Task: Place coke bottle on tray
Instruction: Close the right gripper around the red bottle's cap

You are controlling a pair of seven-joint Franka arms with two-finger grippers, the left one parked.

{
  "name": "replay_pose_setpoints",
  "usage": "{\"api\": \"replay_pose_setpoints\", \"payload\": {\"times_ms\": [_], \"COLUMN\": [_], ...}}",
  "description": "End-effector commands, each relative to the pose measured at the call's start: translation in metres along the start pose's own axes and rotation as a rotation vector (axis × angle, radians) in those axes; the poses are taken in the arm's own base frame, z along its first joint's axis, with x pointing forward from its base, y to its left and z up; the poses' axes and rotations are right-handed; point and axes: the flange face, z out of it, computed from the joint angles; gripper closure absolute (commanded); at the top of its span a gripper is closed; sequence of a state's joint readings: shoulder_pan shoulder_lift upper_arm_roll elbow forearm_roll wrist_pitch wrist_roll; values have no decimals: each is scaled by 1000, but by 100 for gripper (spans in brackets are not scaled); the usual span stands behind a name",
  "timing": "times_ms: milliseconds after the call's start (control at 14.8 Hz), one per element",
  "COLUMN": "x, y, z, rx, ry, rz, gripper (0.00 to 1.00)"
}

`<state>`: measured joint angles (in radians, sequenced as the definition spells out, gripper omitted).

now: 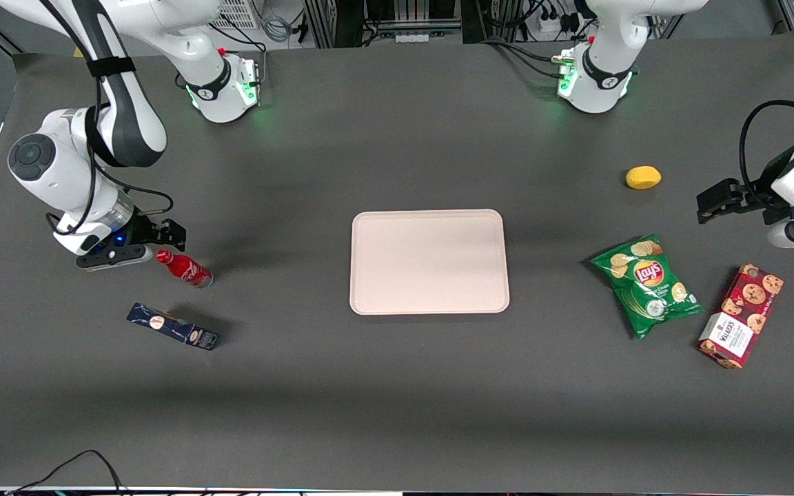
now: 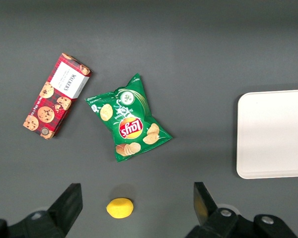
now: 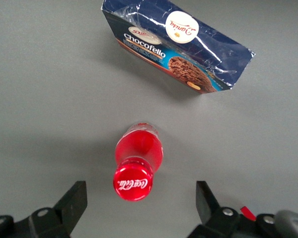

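Observation:
The coke bottle [image 1: 184, 268] stands upright on the dark table toward the working arm's end; the right wrist view shows its red cap [image 3: 132, 182] from above. My gripper [image 1: 160, 245] hovers just above the bottle's cap and is open, with one finger [image 3: 74, 201] on each side of the cap and clear of it. The pale pink tray [image 1: 429, 262] lies empty at the table's middle, well away from the bottle; its edge also shows in the left wrist view [image 2: 273, 134].
A dark blue Chocofello box [image 1: 172, 326] lies beside the bottle, nearer the front camera, and shows in the right wrist view [image 3: 176, 44]. Toward the parked arm's end lie a green Lay's bag [image 1: 646, 284], a red cookie box [image 1: 741, 315] and a yellow lemon [image 1: 643, 177].

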<state>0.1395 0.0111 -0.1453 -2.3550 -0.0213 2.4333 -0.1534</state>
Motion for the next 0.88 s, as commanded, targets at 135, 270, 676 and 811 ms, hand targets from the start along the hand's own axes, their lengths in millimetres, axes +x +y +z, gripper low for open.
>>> {"api": "replay_pose_setpoints", "payload": {"times_ms": [135,270,676,811], "x": [7,9,13,13], "y": [4,4,5,5], "z": [2,1,2,1], "rx": [0,0,-1,-1], "ry": [11,15,16,16], "rz": [-22,-27,-32,-34], "gripper": [13,18,32,41]}}
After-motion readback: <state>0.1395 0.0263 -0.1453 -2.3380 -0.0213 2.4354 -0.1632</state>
